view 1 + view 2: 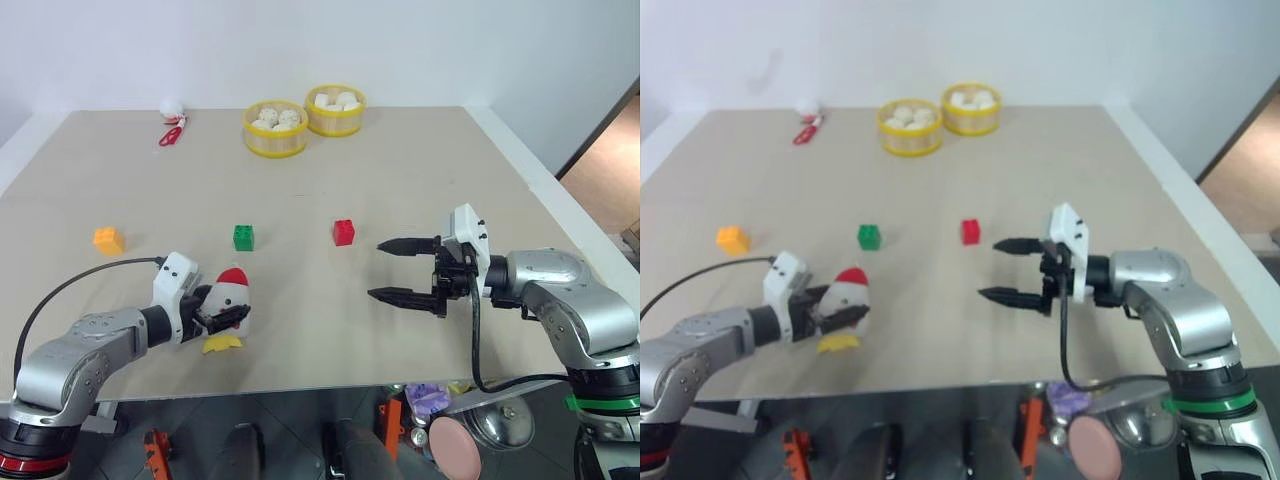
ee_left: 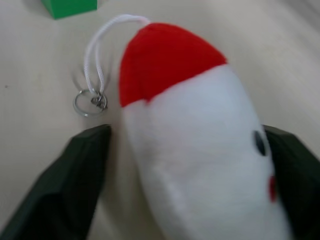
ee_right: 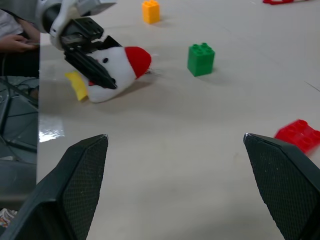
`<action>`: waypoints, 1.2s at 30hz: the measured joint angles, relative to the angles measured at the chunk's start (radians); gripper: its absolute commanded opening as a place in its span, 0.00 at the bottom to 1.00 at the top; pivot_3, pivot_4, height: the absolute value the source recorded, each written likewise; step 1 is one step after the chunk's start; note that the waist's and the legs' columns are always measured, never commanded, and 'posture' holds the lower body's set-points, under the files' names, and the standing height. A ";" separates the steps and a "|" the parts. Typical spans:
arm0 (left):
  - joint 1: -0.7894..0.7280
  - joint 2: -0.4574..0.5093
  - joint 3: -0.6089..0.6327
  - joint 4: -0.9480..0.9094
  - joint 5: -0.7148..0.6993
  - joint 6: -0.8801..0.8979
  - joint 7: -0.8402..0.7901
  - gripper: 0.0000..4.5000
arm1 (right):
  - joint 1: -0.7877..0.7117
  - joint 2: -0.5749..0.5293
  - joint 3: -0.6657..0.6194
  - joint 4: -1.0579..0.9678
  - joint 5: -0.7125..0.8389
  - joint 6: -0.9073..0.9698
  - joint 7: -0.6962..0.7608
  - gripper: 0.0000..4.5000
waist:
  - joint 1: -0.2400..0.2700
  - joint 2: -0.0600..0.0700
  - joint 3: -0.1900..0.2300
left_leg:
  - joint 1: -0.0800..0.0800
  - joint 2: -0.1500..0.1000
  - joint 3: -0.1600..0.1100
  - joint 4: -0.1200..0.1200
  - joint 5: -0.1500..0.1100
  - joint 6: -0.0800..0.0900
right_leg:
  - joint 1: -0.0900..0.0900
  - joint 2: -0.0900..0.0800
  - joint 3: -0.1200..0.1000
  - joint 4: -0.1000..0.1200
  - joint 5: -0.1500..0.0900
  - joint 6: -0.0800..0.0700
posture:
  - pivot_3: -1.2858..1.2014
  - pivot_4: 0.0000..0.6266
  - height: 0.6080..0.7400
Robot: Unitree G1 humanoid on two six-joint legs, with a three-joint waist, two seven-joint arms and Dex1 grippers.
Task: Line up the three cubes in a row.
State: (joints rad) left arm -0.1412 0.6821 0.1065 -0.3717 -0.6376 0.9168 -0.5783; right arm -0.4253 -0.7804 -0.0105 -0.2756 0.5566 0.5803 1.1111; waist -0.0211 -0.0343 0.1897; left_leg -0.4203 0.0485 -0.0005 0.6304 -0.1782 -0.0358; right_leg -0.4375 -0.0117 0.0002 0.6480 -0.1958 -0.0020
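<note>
Now, left gripper (image 1: 222, 318) low at the near edge of the surface (image 1: 400, 180), fingers (image 2: 65, 185) set either side of the chick toy (image 1: 231, 298), jaws closing around its white body; whether pressing it yet, cannot tell. Lying on its side, that toy, red top pointed away from the gripper, yellow feet (image 1: 222, 343) toward the near edge. White cord and small key ring (image 2: 90, 102) trailing off the red top, flat on the surface.

Just beyond the toy, green cube (image 1: 243, 237), upright, studs up, near but apart from it. Off to the left, orange cube (image 1: 108, 240), well apart from the green one, close to the left edge. To the right of green, red cube (image 1: 343, 232), roughly level with it. Three cubes strung loosely across the middle, unevenly spaced, none touched by either gripper.

Right gripper (image 1: 398, 270) hovering above the surface, pointed left, jaws spread wide and holding nothing. Red cube just beyond and to the left of its fingertips, apart from them.

Farther back, two yellow baskets (image 1: 275, 142) side by side, touching or nearly so, filled with white round pieces. At the far left corner, a small white and red object (image 1: 172, 122), too small to make out.
</note>
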 measured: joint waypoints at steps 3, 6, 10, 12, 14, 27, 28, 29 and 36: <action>-0.010 -0.001 -0.003 0.002 0.000 0.008 0.004 0.46 | 0.015 0.000 0.002 -0.016 0.001 0.002 0.000 1.00 | 0.000 0.000 0.000 | 0.001 0.000 0.000 0.000 0.000 0.000 | 0.000 0.000 0.000 0.000 0.000 0.000 | 0.52 0.24 1.00; -0.022 -0.004 -0.002 0.006 0.000 0.017 0.005 0.31 | 0.018 0.000 0.006 -0.016 0.000 0.002 -0.003 1.00 | 0.000 0.000 0.000 | 0.002 0.000 0.000 0.000 0.000 0.000 | 0.001 0.001 0.001 0.000 0.001 -0.001 | 0.52 0.24 1.00; -0.030 -0.016 0.010 0.007 -0.005 0.034 0.015 0.09 | 0.018 0.000 0.007 -0.016 0.000 0.002 -0.006 1.00 | 0.000 0.000 0.000 | 0.004 0.000 -0.001 0.000 0.000 0.000 | 0.002 0.002 0.002 0.000 0.001 -0.001 | 0.52 0.24 1.00; -0.038 -0.021 0.016 0.008 -0.010 0.048 0.022 0.01 | 0.018 0.001 0.008 -0.016 0.000 0.002 -0.005 1.00 | 0.000 0.000 0.000 | 0.005 0.000 -0.001 0.000 0.000 0.000 | 0.002 0.002 0.002 0.000 0.001 -0.001 | 0.52 0.24 1.00; -0.053 -0.027 0.022 0.014 -0.018 0.073 0.029 0.01 | 0.018 0.002 0.011 -0.016 0.002 0.003 -0.001 1.00 | 0.000 0.000 0.000 | 0.005 0.000 -0.001 0.000 0.000 0.000 | 0.002 0.002 0.002 0.000 0.001 -0.001 | 0.52 0.24 1.00; -0.184 -0.139 0.481 0.146 0.033 0.163 0.500 0.01 | -0.097 0.094 0.141 -0.017 0.007 -0.023 0.072 1.00 | -0.003 -0.003 0.000 | 0.002 0.003 -0.002 0.001 -0.001 -0.001 | 0.001 0.006 0.003 0.000 0.005 0.004 | 0.52 0.24 1.00; -0.187 -0.148 0.499 0.146 0.041 0.164 0.528 0.01 | -0.106 0.100 0.145 -0.013 0.007 -0.025 0.078 1.00 | -0.002 -0.003 0.000 | 0.002 0.002 -0.002 0.001 -0.001 -0.001 | 0.001 0.006 0.003 0.000 0.005 0.004 | 0.52 0.24 1.00; -0.193 -0.165 0.531 0.143 0.047 0.169 0.569 0.01 | -0.121 0.109 0.163 -0.001 0.005 -0.033 0.090 1.00 | -0.001 -0.004 -0.001 | 0.002 0.002 -0.002 0.001 -0.001 -0.001 | 0.001 0.006 0.003 0.000 0.005 0.004 | 0.52 0.24 1.00; -0.213 -0.266 0.682 0.058 0.143 0.132 0.826 0.01 | -0.212 0.194 0.252 0.129 -0.052 -0.110 0.170 1.00 | -0.001 -0.009 -0.001 | 0.000 0.002 -0.002 0.004 -0.001 -0.002 | 0.000 0.006 0.003 0.000 0.007 0.004 | 0.52 0.24 1.00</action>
State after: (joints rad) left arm -0.3538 0.4165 0.7885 -0.3140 -0.4946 1.0491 0.2476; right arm -0.6374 -0.5861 0.2416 -0.1470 0.5043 0.4705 1.2806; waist -0.0224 -0.0435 0.1891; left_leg -0.4203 0.0504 -0.0027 0.6341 -0.1793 -0.0373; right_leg -0.4370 -0.0059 0.0037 0.6479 -0.1886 0.0015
